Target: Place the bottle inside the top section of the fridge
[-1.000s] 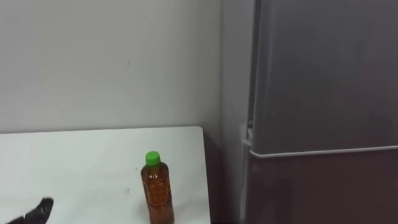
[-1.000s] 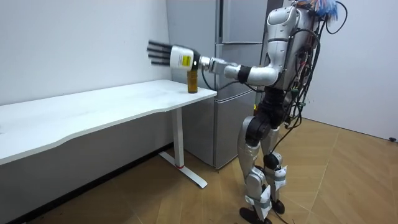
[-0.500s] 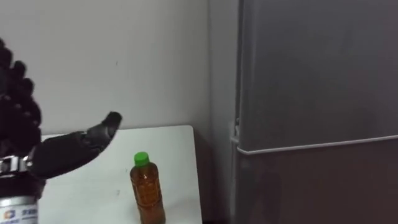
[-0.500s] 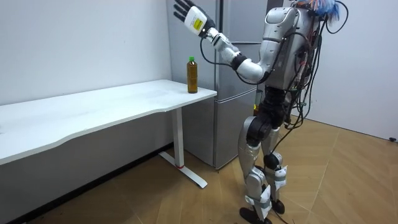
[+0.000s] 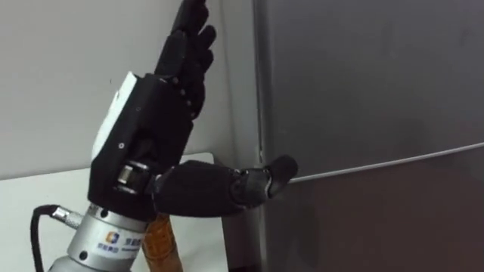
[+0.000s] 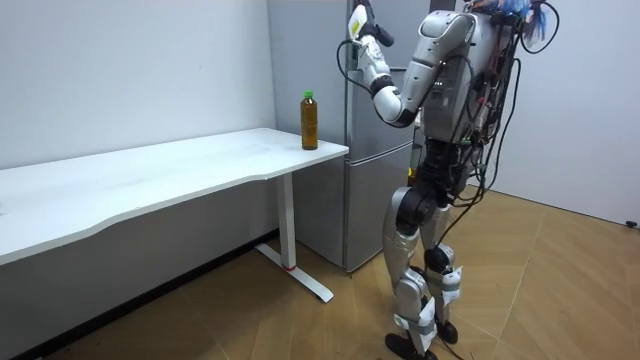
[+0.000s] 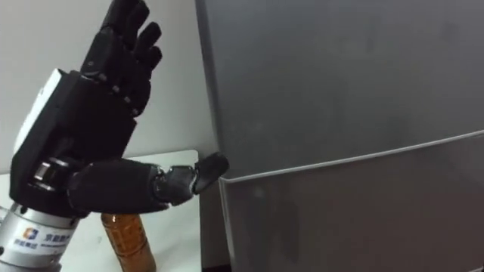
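Both fridge (image 5: 363,91) doors closed, inside hidden. The left hand (image 5: 151,128) is up, fingers (image 5: 189,45) straight, close together, pointing up beside the door's left edge. The thumb (image 5: 257,183) is spread sideways, tip at the seam between the doors. The bottle (image 5: 160,245) stands on the table (image 5: 38,204) below the fingers, behind the wrist, not held. A second ago the hand was low over the table; the bottle hasn't moved.

The two eye views are looking out from the robot's head, very near the tall grey metal fridge (image 5: 363,83) and the black left hand (image 5: 147,128) held up before it, both sharing that patch from slightly offset spots. The room view is watching from well off, taking in the long white bench (image 6: 150,172), the fridge and the robot from the shoulders down.
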`<state>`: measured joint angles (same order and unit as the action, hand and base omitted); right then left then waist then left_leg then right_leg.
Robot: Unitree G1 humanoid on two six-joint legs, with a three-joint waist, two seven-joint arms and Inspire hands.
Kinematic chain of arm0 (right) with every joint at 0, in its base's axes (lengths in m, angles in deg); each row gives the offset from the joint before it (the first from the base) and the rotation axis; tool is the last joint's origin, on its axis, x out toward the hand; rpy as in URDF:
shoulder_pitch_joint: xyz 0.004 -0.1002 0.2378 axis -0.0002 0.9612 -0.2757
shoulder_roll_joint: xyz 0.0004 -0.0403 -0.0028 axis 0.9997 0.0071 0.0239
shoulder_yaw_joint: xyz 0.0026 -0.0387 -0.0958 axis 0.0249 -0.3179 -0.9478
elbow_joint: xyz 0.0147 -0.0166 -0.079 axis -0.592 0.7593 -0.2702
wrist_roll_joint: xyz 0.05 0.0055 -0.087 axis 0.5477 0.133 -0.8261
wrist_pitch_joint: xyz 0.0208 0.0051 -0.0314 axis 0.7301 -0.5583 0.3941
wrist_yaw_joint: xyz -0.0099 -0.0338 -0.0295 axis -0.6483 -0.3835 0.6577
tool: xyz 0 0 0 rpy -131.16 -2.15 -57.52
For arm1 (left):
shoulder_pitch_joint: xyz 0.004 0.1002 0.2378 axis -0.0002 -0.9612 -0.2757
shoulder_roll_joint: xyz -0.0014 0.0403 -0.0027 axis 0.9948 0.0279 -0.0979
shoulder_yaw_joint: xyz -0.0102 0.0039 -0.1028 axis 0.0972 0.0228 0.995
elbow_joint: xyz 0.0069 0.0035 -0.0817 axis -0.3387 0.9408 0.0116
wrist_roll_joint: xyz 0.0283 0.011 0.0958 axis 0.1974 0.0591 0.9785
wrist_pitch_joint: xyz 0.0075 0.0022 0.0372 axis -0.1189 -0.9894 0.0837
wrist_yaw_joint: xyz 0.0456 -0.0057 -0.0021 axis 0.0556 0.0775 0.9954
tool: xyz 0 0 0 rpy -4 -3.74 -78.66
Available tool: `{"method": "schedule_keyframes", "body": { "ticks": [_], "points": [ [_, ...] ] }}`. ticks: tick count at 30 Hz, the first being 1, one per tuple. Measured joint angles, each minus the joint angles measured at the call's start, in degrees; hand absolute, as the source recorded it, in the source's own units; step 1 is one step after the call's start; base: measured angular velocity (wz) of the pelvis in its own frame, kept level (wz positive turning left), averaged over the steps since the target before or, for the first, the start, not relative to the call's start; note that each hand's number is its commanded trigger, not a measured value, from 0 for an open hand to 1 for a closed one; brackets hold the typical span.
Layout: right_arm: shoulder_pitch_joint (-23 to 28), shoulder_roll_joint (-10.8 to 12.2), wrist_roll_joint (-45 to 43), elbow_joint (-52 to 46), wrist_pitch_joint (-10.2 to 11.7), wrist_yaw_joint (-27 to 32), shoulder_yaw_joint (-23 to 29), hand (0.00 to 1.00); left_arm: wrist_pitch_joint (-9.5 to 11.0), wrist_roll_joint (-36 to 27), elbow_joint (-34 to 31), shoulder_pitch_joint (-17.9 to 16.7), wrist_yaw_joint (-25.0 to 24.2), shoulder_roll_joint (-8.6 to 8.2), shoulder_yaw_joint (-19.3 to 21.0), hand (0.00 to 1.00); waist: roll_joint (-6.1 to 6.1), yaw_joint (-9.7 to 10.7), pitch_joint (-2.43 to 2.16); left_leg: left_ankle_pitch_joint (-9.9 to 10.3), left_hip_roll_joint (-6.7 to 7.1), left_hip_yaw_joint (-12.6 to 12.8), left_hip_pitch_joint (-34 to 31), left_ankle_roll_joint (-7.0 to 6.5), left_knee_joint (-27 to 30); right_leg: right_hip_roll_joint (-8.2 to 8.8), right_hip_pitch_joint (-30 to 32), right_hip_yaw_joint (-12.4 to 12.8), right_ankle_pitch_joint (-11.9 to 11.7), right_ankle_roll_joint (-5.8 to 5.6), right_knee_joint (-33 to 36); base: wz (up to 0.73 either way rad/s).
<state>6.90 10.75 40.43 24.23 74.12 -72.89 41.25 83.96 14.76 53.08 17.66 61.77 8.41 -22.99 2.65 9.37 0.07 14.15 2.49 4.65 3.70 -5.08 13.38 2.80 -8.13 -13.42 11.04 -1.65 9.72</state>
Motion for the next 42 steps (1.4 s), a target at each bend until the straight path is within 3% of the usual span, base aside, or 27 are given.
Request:
{"method": "schedule_keyframes", "body": {
  "ticks": [5, 28, 29, 30, 31, 32, 38, 42],
  "points": [
    [-0.5, -0.6, 0.0, -0.1, 0.0, -0.2, -2.5, 0.00, -0.8, -3.1, 0.5, 0.0, -3.3, 0.25, -3.8, 0.00, -0.24, 0.1, 0.16, 0.0, 0.04, 0.0, 0.0, -0.02, 0.0, -0.03, 0.0, 0.6, 0.0, 0.00, 0.0, 0.00],
    [-0.9, -1.0, 0.1, -0.1, -0.6, -1.9, -3.7, 0.00, -1.1, -8.7, 2.7, -0.5, -6.5, 0.05, -4.1, 0.00, -0.59, -0.1, 0.34, 0.0, 0.08, -0.2, -0.1, -0.03, 0.0, -0.05, 0.0, 0.9, 0.0, 0.00, 0.0, 0.00],
    [-0.9, -1.0, 0.1, -0.1, -0.6, -1.9, -3.7, 0.00, -1.2, -9.4, 2.7, -0.5, -6.5, 0.06, -4.3, 0.23, -0.60, -0.1, 0.34, 0.0, 0.08, -0.2, -0.1, -0.03, 0.0, -0.05, 0.0, 0.9, 0.0, 0.00, 0.0, 0.00],
    [-0.9, -1.0, 0.0, -0.1, -0.6, -1.9, -3.7, 0.00, -1.2, -9.5, 2.7, -0.5, -6.5, 0.06, -4.3, 0.53, -0.60, -0.1, 0.33, 0.0, 0.08, -0.2, 0.0, -0.04, -0.1, -0.05, 0.0, 0.9, 0.0, 0.00, 0.0, 0.00],
    [-0.9, -1.0, 0.0, -0.1, -0.6, -1.9, -3.7, 0.00, -1.2, -9.5, 2.7, -0.5, -6.5, 0.06, -4.3, 0.65, -0.62, -0.1, 0.32, 0.0, 0.08, -0.2, 0.0, -0.04, -0.1, -0.05, 0.0, 0.9, 0.0, 0.00, 0.0, 0.00],
    [-0.9, -1.1, 0.1, -0.2, -0.6, -1.9, -3.9, 0.00, -1.2, -9.7, 2.8, -0.5, -6.5, 0.07, -4.4, 0.98, -0.64, -0.1, 0.31, 0.0, 0.08, -0.2, 0.0, -0.04, -0.1, -0.05, 0.0, 0.9, 0.0, 0.00, 0.0, 0.00],
    [-1.0, -1.5, 0.1, -0.8, -0.5, -1.7, -6.5, 0.00, -0.5, -13.1, 5.5, -0.5, -4.8, -0.14, -4.1, 1.00, -0.95, -0.3, 0.20, 0.0, 0.07, -0.3, 0.1, -0.04, 0.1, -0.03, -0.2, 0.7, 0.0, 0.00, 0.0, 0.01],
    [-0.9, -1.7, 0.0, -1.5, -0.5, -1.6, -7.7, 0.00, 0.3, -15.2, 6.9, -0.5, -3.8, -1.29, -4.2, 1.00, -1.19, -0.4, 0.22, 0.0, 0.10, -0.3, 0.0, -0.06, 0.1, 0.00, -0.2, 0.7, 0.0, -0.05, 0.0, 0.00]
  ]
}}
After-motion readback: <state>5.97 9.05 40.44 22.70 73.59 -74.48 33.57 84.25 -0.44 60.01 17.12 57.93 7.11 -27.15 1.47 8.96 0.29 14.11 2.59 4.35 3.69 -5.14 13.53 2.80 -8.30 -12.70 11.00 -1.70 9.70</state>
